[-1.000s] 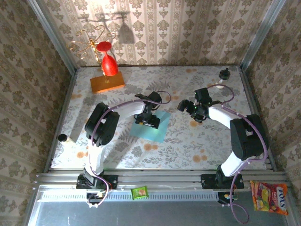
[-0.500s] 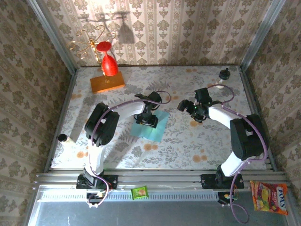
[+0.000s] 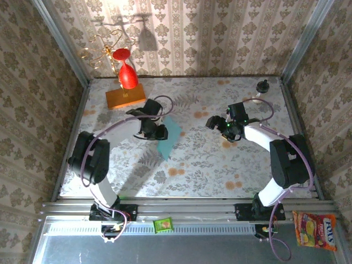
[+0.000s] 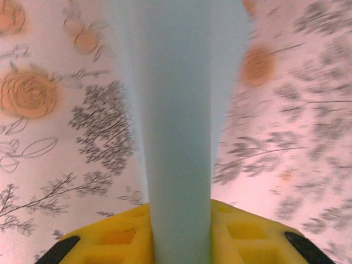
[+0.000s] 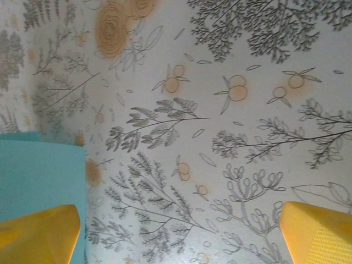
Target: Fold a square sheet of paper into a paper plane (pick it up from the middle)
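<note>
Left gripper [image 4: 179, 234] pinches the square sheet of paper [image 4: 176, 110] tight between its yellow fingers [image 4: 110, 239] — the sheet droops near the orange block [image 3: 125, 98]; right gripper [image 5: 179, 236] gapes wide — empty, above the floral table [image 5: 231, 137].

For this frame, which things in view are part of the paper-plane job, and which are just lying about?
In the job:
- square sheet of paper, pinched in the left gripper
- right gripper, open, apart from the sheet

Lying about:
- orange block
- red glass
- green packet
- sweets bag
</note>
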{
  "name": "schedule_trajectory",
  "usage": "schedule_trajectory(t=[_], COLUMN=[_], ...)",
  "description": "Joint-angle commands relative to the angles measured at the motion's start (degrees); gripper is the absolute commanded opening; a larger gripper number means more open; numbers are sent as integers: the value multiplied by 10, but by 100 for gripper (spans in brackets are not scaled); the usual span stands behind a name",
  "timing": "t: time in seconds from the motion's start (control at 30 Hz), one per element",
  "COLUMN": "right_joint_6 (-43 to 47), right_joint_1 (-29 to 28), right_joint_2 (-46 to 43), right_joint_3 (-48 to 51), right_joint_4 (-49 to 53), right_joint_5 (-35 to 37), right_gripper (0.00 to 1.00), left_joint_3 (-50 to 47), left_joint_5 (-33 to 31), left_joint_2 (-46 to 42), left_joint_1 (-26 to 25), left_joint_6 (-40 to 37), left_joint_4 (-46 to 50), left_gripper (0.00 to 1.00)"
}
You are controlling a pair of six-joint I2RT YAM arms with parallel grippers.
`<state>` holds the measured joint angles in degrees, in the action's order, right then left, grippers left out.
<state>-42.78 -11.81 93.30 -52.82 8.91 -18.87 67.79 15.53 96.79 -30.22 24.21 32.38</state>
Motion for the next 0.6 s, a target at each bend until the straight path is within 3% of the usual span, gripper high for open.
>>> schedule_trajectory(t=[0.0, 0.1, 0.2, 0.37, 0.57], right_joint_6=[-21, -33, -40, -41, -41], right_joint_1=[3, 1, -5, -21, -53], right_joint_2=[-22, -30, -44, -51, -41], right_joint_3=[15, 23, 36, 52, 57], right_joint_4=[-36, -52, -74, -87, -74], right_joint_5=[-40, -54, -62, -64, -73], right_gripper=[94, 94, 91, 82, 60], left_joint_3=[-26, -61, -94, -104, -150], left_joint_5=[112, 166, 178, 118, 59], left_joint_2=[-31, -46, -35, 15, 42], left_joint_1=[-1, -10, -34, -74, -82], left_joint_6=[46, 122, 202, 254, 296], left_joint_4=[-91, -200, -306, -342, -387], left_gripper=[27, 28, 28, 28, 28])
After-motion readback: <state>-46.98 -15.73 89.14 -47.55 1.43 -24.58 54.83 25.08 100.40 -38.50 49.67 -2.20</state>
